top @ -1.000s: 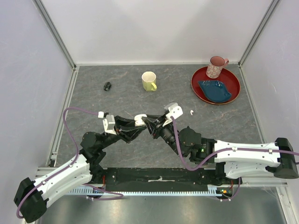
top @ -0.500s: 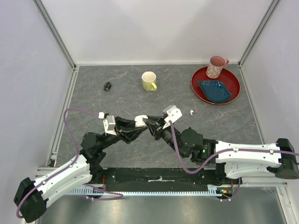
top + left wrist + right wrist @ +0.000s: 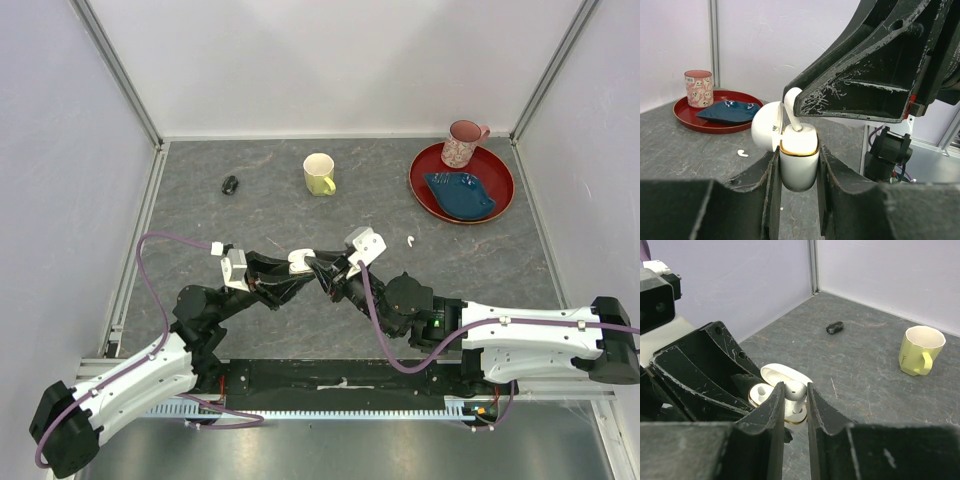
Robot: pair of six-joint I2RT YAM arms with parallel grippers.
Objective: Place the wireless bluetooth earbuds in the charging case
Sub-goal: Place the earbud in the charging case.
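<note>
Standing in open charging case [image 3: 799, 167], white earbud [image 3: 792, 107]

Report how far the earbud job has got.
Done: the left fingers grip the white charging case, lid open. In hand: the right fingers hold a white earbud with its stem entering the case, not yet seated. Left: a second white earbud lies loose on the table, and the small black object is too small to identify.
</note>
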